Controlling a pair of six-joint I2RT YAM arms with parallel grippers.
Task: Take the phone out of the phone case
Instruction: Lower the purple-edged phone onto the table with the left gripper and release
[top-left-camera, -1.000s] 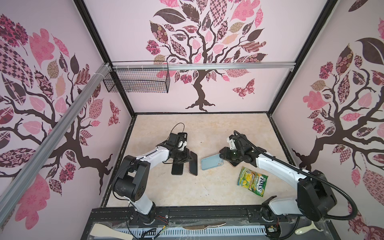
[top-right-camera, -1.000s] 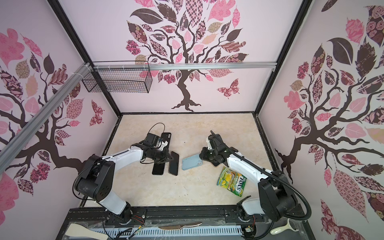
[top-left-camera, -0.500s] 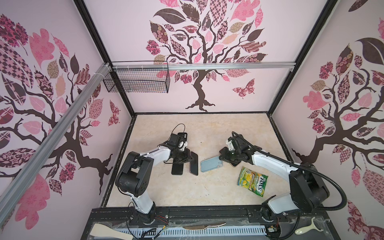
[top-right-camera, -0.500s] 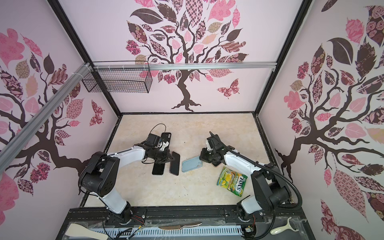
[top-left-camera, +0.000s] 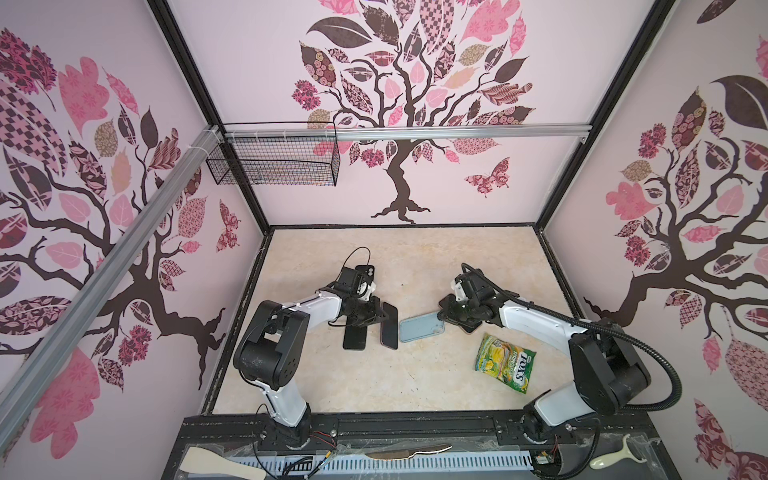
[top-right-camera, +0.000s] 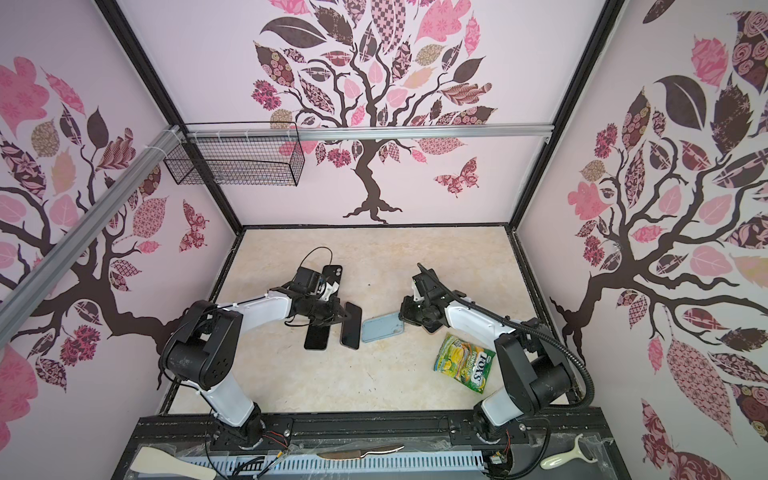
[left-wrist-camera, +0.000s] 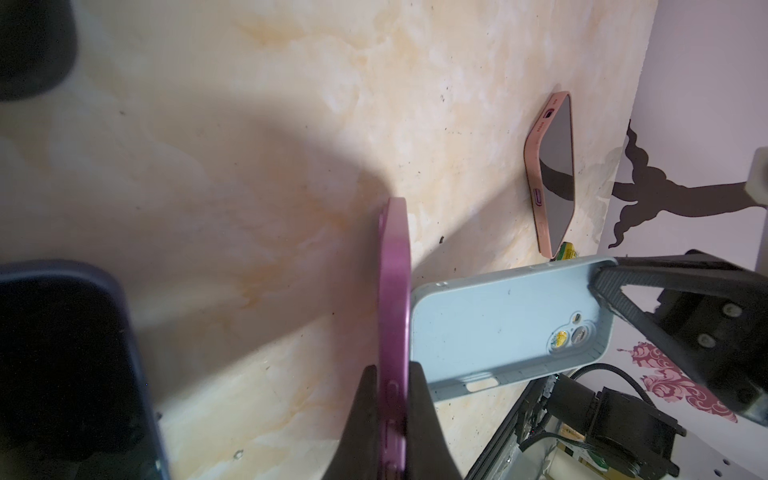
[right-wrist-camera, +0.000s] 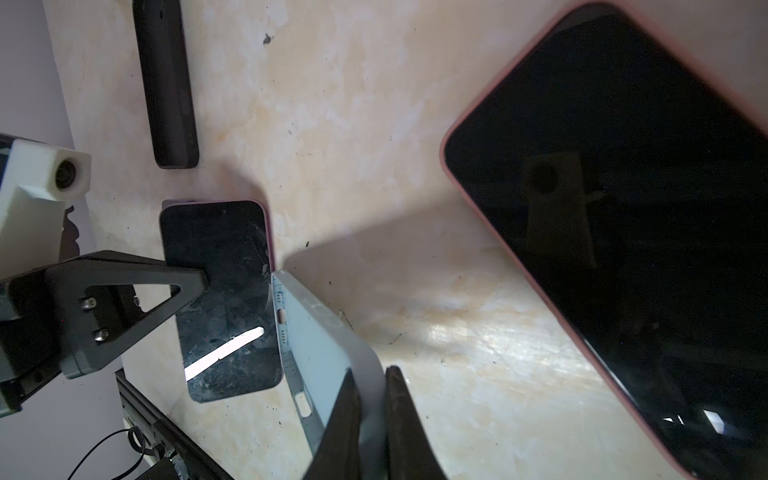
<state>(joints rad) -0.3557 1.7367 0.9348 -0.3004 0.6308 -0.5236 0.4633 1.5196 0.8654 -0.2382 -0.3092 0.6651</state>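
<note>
Left fingers (left-wrist-camera: 430, 424) clamp purple phone (left-wrist-camera: 395, 291), right fingers (right-wrist-camera: 338, 428) pinch empty blue case (left-wrist-camera: 498, 324), pink case (left-wrist-camera: 531, 166) holds phone (left-wrist-camera: 559, 166)

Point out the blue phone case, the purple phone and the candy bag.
blue phone case (top-left-camera: 422, 326), in a top view, its flat face
purple phone (left-wrist-camera: 395, 291), left wrist view, its side edge
candy bag (top-left-camera: 505, 368), in a top view, its printed front

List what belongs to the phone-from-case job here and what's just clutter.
Job: purple phone, gripped by left claw; light blue case, empty, gripped by right claw.

Clutter: pink-cased phone; navy-cased phone; black phone farther back; snack packet; wire basket; spatula; knife; peeler.
</note>
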